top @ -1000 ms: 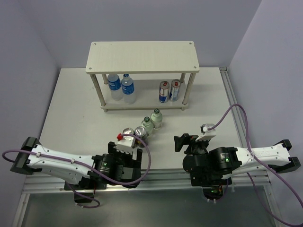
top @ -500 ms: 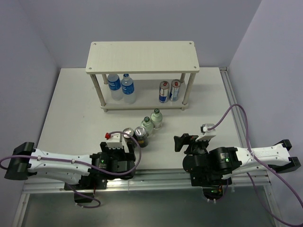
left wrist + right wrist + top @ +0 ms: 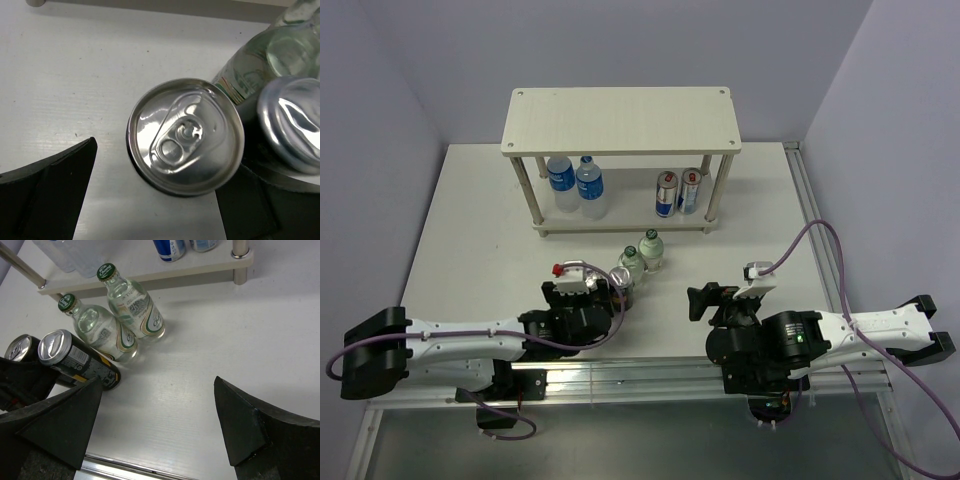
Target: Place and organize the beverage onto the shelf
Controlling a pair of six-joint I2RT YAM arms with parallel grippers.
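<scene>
The cream-white shelf [image 3: 620, 118] stands at the back, with two blue-labelled water bottles [image 3: 575, 180] on the left of its lower board. Two green-capped bottles [image 3: 642, 255] and two black cans stand together on the table in front. My left gripper [image 3: 590, 290] is open, low over the left black can [image 3: 185, 135], one finger on each side of it. The second black can [image 3: 290, 130] stands right beside it. My right gripper [image 3: 705, 300] is open and empty, near the front right. In the right wrist view [image 3: 155, 410] the green-capped bottles [image 3: 115, 315] and the black cans [image 3: 75, 362] lie ahead to the left.
Two blue-and-silver cans [image 3: 678, 192] stand on the right of the shelf's lower board. The shelf's thin legs [image 3: 532, 195] frame the lower board's front. A metal rail [image 3: 650, 385] runs along the table's near edge. Grey walls close in on the left, back and right.
My left gripper drew back to the left, then moved forward and right, and its fingers now stand on either side of the left black can. The right arm has not moved.
</scene>
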